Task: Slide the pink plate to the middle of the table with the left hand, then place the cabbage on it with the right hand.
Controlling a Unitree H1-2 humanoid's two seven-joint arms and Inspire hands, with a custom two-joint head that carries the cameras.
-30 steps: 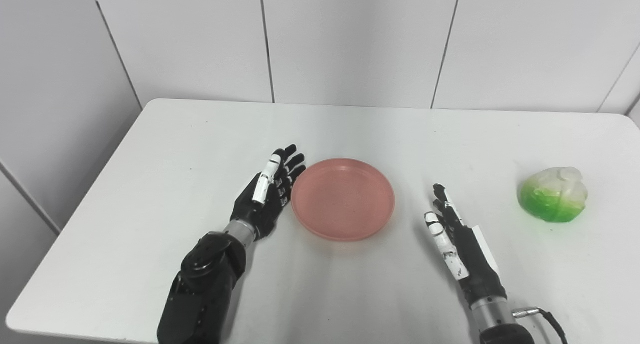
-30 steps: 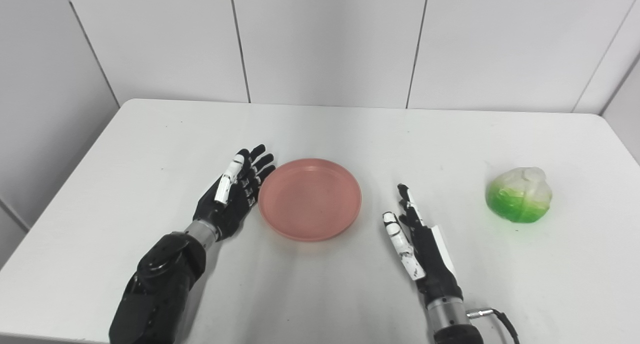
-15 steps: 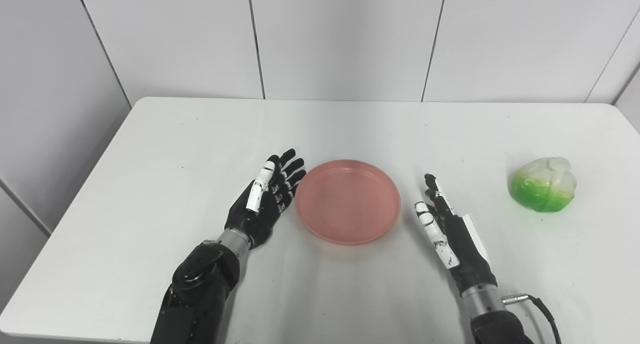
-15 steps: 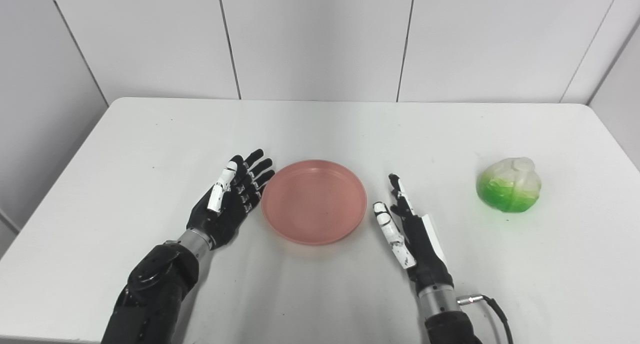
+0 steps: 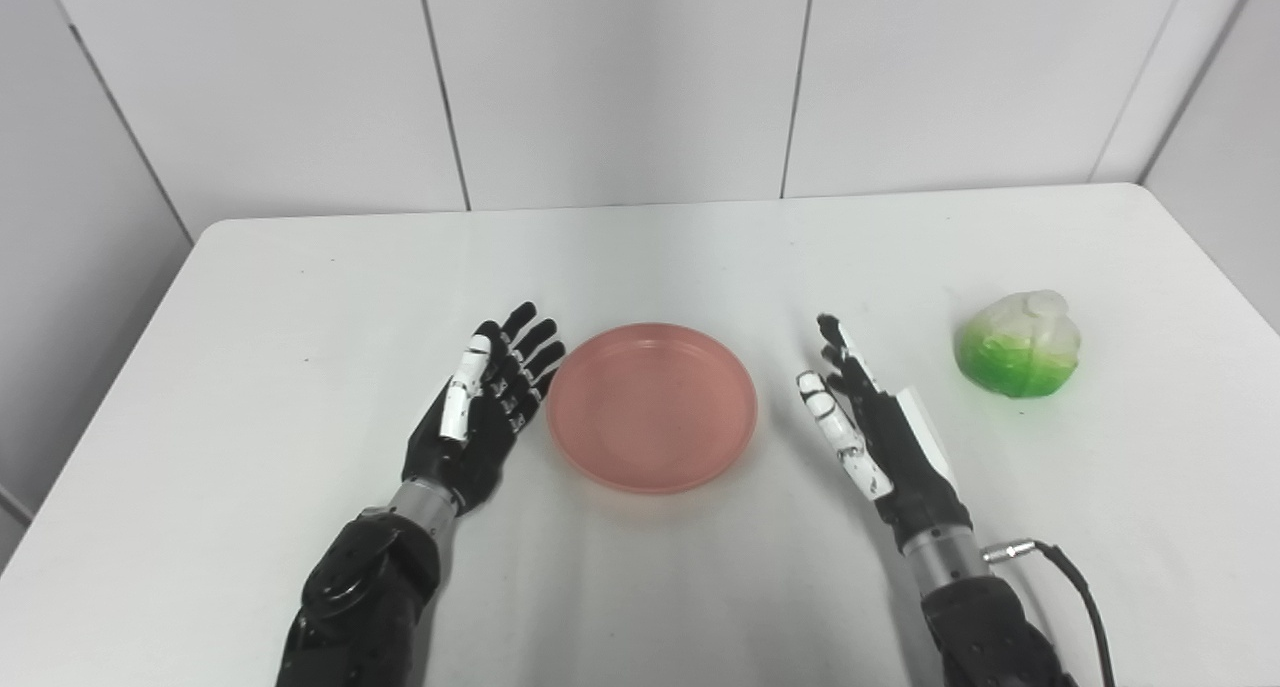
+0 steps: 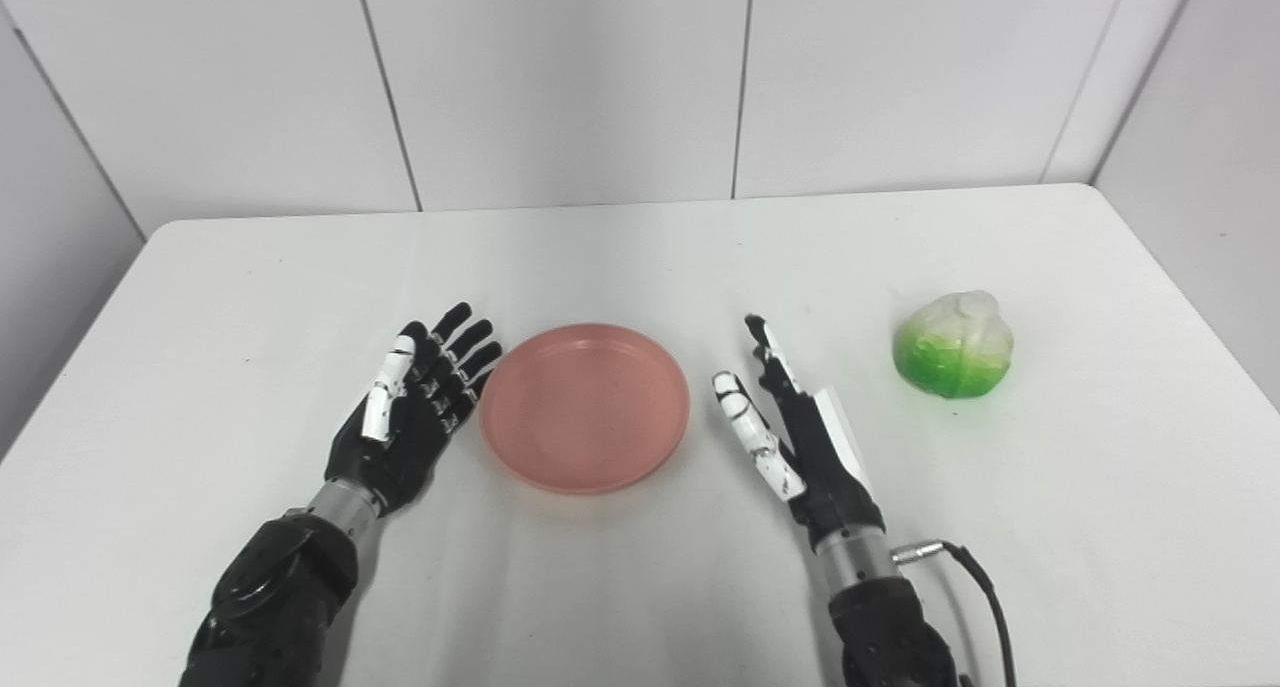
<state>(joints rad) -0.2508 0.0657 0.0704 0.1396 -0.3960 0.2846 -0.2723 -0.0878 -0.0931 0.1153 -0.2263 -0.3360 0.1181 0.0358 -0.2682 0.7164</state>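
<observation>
The pink plate point(image 5: 651, 420) lies flat near the middle of the white table point(image 5: 300, 287), with nothing on it. My left hand point(image 5: 487, 410) rests just left of the plate, open, fingers stretched out close to its rim. On the plate's right, my right hand point(image 5: 868, 430) stands edge-up and open, a short gap from the rim. The green and white cabbage point(image 5: 1017, 357) sits on the table further right, well apart from the right hand.
White wall panels rise behind the table's far edge point(image 5: 640, 205). The table's right edge point(image 5: 1215, 267) runs well to the right of the cabbage. A cable point(image 5: 1060, 562) hangs off my right wrist.
The camera has turned right, so the whole scene shifted left in the picture. My right hand has moved forward and nearer the plate; the left hand has drawn slightly off its rim.
</observation>
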